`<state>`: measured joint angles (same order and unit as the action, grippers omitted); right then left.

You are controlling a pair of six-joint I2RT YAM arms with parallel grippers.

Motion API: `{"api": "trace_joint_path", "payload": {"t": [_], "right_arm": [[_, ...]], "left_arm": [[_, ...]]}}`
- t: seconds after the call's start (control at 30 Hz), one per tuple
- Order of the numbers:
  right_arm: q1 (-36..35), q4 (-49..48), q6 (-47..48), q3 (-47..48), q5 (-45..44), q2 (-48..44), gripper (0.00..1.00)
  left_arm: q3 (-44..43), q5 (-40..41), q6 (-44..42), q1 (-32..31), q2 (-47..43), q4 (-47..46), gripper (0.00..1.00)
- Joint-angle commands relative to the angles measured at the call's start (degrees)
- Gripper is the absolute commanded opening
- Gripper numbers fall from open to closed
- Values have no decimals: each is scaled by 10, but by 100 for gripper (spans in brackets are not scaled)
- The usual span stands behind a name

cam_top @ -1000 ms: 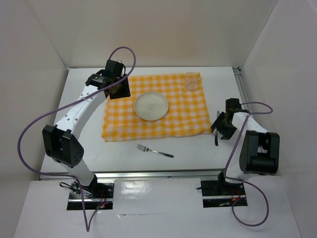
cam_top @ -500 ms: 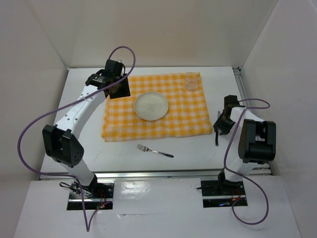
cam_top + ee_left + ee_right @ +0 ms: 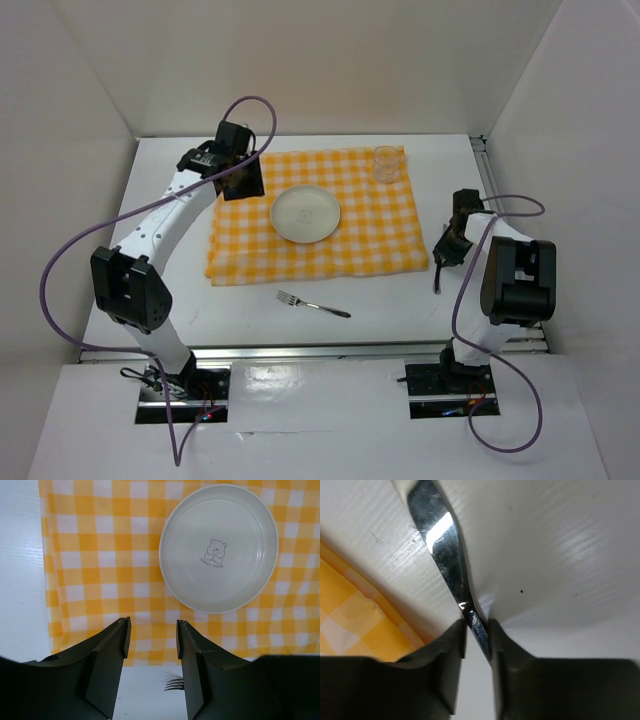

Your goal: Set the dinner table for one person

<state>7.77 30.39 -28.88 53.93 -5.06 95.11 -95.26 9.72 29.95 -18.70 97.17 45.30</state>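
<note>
**Half laid, knife in the pinch**

The counter (image 3: 160, 200) fills the floor of the white enclosure, with both arm bases at its near edge. The checked cloth (image 3: 370, 235) is spread on it, with the plate (image 3: 306, 214) at the cloth's middle and the glass (image 3: 386, 163) at its far right corner. The right tool (image 3: 477, 625) pinches the knife (image 3: 442, 545) low on the counter, just beside the cloth's right edge. The left tool (image 3: 152, 630) hangs spread and empty over the cloth's far left corner. By my judgement, the knife and the fork (image 3: 312, 303), off the cloth toward the near edge, have yet to go beside the plate.
</note>
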Motion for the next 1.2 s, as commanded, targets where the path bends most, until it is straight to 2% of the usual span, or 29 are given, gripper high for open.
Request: {"api": "trace_joint_path", "payload": {"t": [0.0, 0.13, 0.47, 0.63, 0.93, 1.17], "right_arm": [[3, -38, -6, -1, 9, 41, 28], [3, -38, -19, 10, -4, 25, 11], [-8, 8, -19, 98, -57, -37, 10], [-54, 34, 8, 164, -70, -42, 10], [-177, 92, 87, 295, -13, 39, 10], [-231, 83, 102, 316, 15, 107, 10]], "left_arm": [[-21, -5, -13, 0, 7, -7, 58], [-26, -5, -13, 0, 7, -7, 58], [-32, -5, -13, 0, 13, -7, 58], [-37, -5, -13, 0, 18, -2, 58], [-48, 18, -8, -5, 18, 4, 58], [-27, 13, 8, -5, -6, 4, 58]]}}
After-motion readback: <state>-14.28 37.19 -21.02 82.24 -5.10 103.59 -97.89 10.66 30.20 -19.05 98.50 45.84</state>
